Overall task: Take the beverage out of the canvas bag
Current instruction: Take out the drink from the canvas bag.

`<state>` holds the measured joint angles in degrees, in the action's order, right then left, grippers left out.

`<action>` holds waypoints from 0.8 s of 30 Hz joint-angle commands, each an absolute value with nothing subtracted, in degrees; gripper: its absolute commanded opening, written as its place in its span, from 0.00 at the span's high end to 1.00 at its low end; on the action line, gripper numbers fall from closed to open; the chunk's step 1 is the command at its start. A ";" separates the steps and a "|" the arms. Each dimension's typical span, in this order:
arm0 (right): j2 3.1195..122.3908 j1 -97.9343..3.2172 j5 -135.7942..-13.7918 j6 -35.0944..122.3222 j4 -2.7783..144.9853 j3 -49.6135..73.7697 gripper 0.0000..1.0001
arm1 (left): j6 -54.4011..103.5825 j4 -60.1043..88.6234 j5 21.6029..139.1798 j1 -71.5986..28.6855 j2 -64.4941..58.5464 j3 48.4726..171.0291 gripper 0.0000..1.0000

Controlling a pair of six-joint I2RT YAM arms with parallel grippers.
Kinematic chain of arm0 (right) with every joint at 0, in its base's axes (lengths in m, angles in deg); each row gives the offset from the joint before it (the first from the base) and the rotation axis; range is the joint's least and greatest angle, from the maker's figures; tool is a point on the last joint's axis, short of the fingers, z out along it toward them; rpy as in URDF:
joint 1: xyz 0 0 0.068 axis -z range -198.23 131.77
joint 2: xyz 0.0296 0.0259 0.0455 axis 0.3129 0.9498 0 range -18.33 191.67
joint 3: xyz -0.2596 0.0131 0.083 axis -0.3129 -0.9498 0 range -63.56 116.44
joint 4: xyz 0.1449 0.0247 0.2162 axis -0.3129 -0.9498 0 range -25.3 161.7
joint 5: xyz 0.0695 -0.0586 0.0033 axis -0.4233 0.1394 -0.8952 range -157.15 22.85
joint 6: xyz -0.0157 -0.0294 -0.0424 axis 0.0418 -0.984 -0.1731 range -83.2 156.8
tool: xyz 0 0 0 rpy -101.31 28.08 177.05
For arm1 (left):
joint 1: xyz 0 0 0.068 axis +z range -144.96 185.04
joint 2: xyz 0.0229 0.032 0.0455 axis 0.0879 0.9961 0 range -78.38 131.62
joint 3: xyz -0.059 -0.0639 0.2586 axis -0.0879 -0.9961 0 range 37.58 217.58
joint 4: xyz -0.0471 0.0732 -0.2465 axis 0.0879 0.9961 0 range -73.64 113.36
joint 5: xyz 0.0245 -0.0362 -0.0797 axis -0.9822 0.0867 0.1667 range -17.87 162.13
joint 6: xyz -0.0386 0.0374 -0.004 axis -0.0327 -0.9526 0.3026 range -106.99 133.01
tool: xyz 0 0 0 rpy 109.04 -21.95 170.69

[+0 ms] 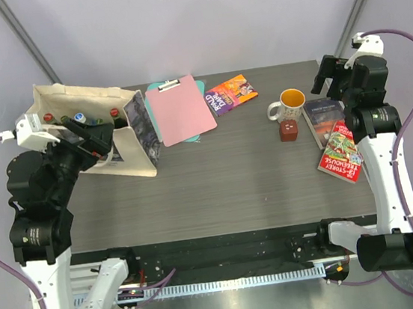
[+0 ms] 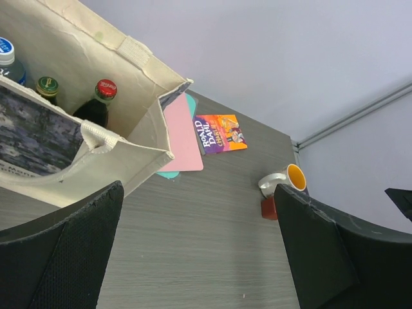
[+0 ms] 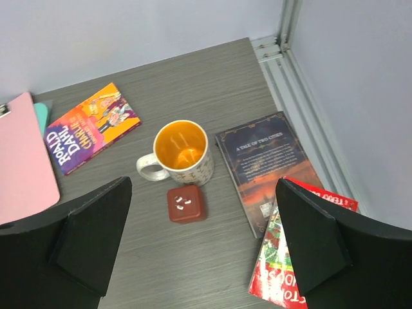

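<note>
Reaching for a drink in a floppy bag

The left gripper (image 2: 199, 257) hangs just beside the canvas bag (image 1: 55, 98). Its two fingers (image 2: 58, 257) are wide apart with nothing in them. The bag is soft, so I think a finger could catch on the cloth edge or the handle (image 2: 95, 134). That could drag or tip the whole bag. The bottles are close together, so a wide gripper might bump the wrong one over. A smooth cap could also slip out of a weak pinch.

The bag stands open at the far left of the table (image 1: 256, 186). Drinks stand inside it, side by side: two red-cap bottles (image 2: 105, 88), a green-cap bottle (image 2: 47, 85) and a blue-cap bottle (image 2: 5, 50).

The right gripper (image 3: 205, 254) is far off on the other side, above a mug (image 3: 183, 154). Its fingers are wide apart and empty too. The mug looks empty inside.
</note>
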<state>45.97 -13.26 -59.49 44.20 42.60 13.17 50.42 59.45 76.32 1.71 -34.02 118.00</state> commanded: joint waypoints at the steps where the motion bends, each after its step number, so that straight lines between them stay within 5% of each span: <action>1: 44.52 -13.31 -71.66 41.56 46.29 13.36 0.00 | 48.61 58.02 77.58 1.97 -32.33 120.63 0.00; 6: 40.83 -14.10 -103.94 28.22 49.55 7.64 0.00 | 47.11 58.99 77.14 1.97 -30.13 122.48 0.00; 24: 48.73 -16.47 -119.09 33.64 48.23 10.71 0.00 | 45.53 74.27 70.46 1.97 -10.10 140.66 0.00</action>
<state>48.11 -16.56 -115.36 32.53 46.42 7.58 46.83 68.18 72.36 1.73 -14.74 135.05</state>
